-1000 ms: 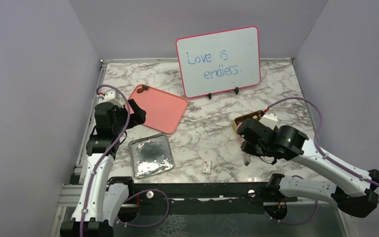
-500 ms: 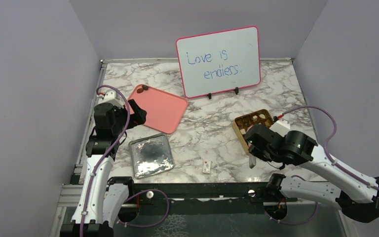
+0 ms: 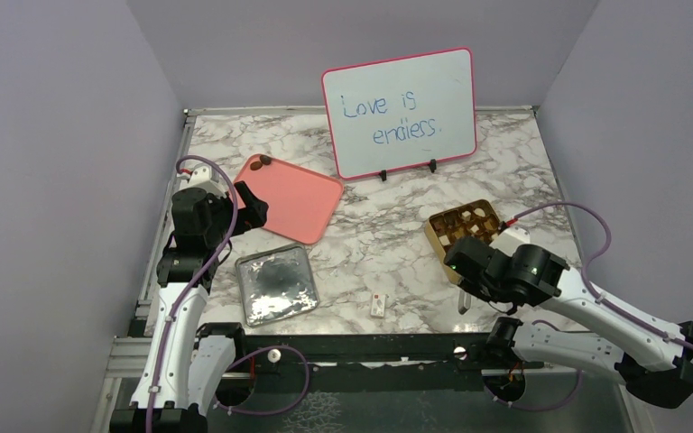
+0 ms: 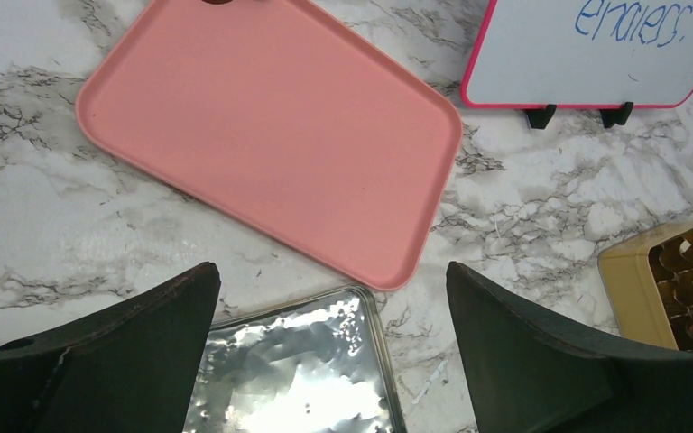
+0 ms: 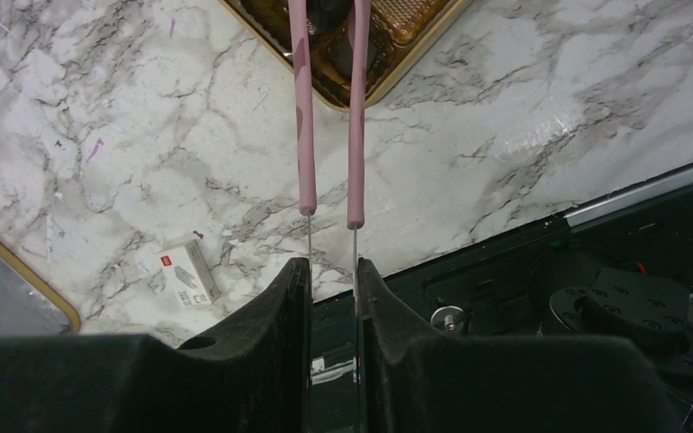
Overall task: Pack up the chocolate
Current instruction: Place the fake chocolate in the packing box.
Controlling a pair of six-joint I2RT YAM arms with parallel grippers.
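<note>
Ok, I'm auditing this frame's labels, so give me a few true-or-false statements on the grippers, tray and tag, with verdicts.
1. The left gripper is open and empty. True.
2. The right gripper grips pink-tipped tongs. True.
3. The pink tray is covered with chocolate. False: only a couple of chocolate pieces sit at its far corner.
4. The white tag lies inside the gold box. False: it lies on the table, apart from the box.

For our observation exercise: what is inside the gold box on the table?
The gold box holds dark brown chocolates in a grid of cells. Pink tongs in the right pincer reach over it. The right arm covers its near corner, so those cells are hidden.
</note>
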